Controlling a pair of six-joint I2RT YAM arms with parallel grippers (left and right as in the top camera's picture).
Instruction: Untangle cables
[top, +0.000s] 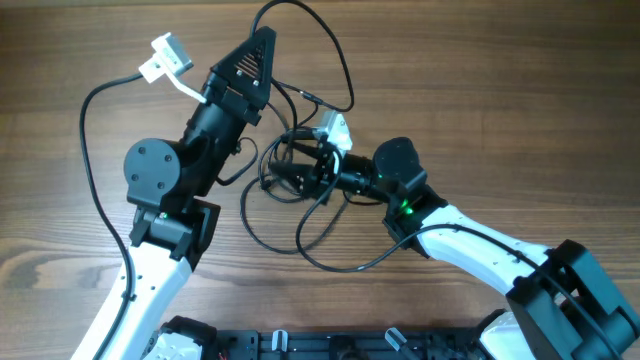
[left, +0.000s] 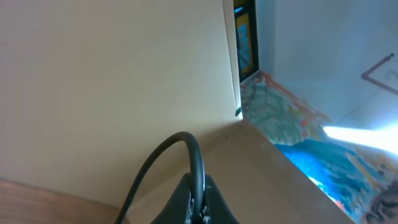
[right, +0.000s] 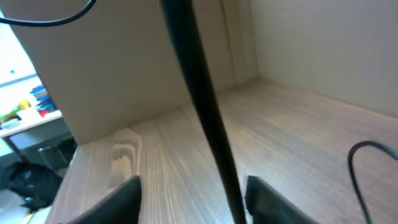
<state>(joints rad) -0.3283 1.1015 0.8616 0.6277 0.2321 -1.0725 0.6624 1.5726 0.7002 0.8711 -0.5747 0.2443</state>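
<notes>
Your right gripper (right: 194, 198) stands open with its two fingers well apart. One of the cables (right: 204, 106) runs straight and slanting between them, closer to the finger (right: 264, 196) on the right of that view; you cannot tell whether it touches either one. Your left gripper (top: 266, 38) looks closed: in its wrist view the fingers meet as one dark wedge and a black cord arcs up out of them, so it appears to have that cord pinched. The wood-grain table (top: 500, 100) fills the overhead view, with the left arm reaching in from the near left and the right arm from the near right. The cables lie knotted at the middle of the table, right where your right gripper sits. From the knot one thin loop swings to the far side past the left gripper's tip, and wider loops spread toward the near side. A small curl of cord (right: 367, 158) lies on the wood at the right of the right wrist view.
</notes>
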